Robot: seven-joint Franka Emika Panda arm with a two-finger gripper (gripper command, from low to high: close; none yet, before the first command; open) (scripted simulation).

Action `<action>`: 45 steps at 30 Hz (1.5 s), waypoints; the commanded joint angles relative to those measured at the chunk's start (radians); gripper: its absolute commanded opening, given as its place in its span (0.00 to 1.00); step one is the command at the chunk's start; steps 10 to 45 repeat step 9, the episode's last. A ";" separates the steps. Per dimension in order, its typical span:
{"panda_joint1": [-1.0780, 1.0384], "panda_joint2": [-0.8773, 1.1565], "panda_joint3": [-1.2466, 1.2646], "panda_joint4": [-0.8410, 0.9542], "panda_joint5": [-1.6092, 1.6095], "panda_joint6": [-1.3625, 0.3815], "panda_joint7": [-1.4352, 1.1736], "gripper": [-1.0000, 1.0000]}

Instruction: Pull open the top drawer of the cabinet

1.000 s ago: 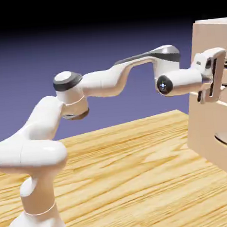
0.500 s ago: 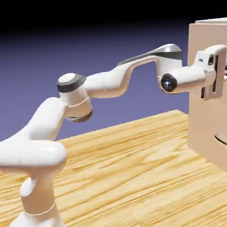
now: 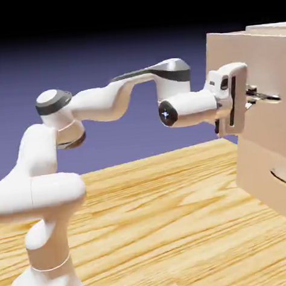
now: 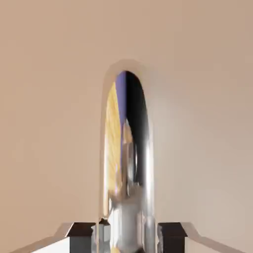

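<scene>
Pinching the handle [image 4: 127, 163] between its fingers, your gripper [image 3: 264, 96] held the top drawer [image 3: 224, 63], which stood out from the cabinet [image 3: 265, 166] at 3 o'clock above the desk [image 3: 169, 216].

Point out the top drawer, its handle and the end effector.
top drawer [image 3: 221, 66]: exterior view, on its side wall.
handle [image 4: 127, 163]: hand view, on its shiny bar.
end effector [image 3: 269, 97]: exterior view, between its fingertips.
</scene>
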 commanded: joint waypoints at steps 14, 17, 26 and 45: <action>0.175 0.047 -0.118 -0.227 -0.072 -0.059 -0.005 1.00; 0.175 0.047 -0.118 -0.227 -0.072 -0.059 -0.005 1.00; 0.175 0.047 -0.118 -0.227 -0.072 -0.059 -0.005 1.00; 0.175 0.047 -0.118 -0.227 -0.072 -0.059 -0.005 1.00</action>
